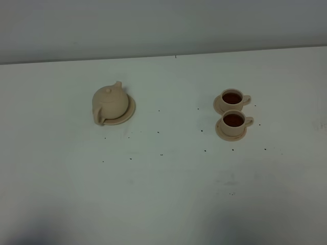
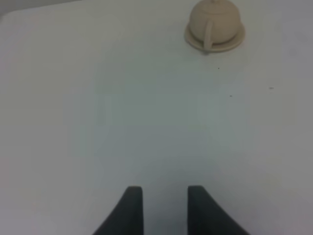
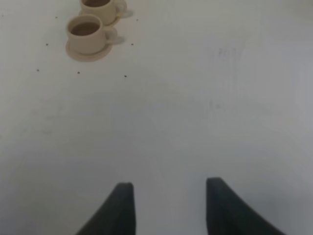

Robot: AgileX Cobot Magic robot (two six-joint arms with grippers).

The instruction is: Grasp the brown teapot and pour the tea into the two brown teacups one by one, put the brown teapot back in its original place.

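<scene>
Brown teapot [image 1: 110, 102] sat upright on its saucer [image 1: 129, 113], left of centre in the high view, lid on, spout toward upper right, loop handle toward the lower left. Both teacups [image 1: 232, 98] [image 1: 234, 120] stood on their saucers at right of centre, one just behind the other, handles pointing right, dark liquid in each. Looked like pouring was done and the pot was back in place, judging only from that layout.

Left gripper [image 2: 165, 196] hung over bare table, fingers apart, holding nothing; teapot well away at the upper right of its view. Right gripper [image 3: 168, 193] likewise spread and empty, cups [image 3: 88, 32] at the upper left of its view.

Handling guess: glazed ceramic, rigid, brittle, probably slick; weight depends on what tea is left inside. Best grip is across the loop handle [image 2: 207, 35], which faces the left wrist camera. Lid appears loose-fit, could slip off on a steep tilt. Cups are small and light, easy to knock.

Surface: flat matte white table [image 1: 163, 194] with scattered small dark specks, plain pale wall [image 1: 163, 25] along the top of the frame. Lower edge of the high view was in shadow.
</scene>
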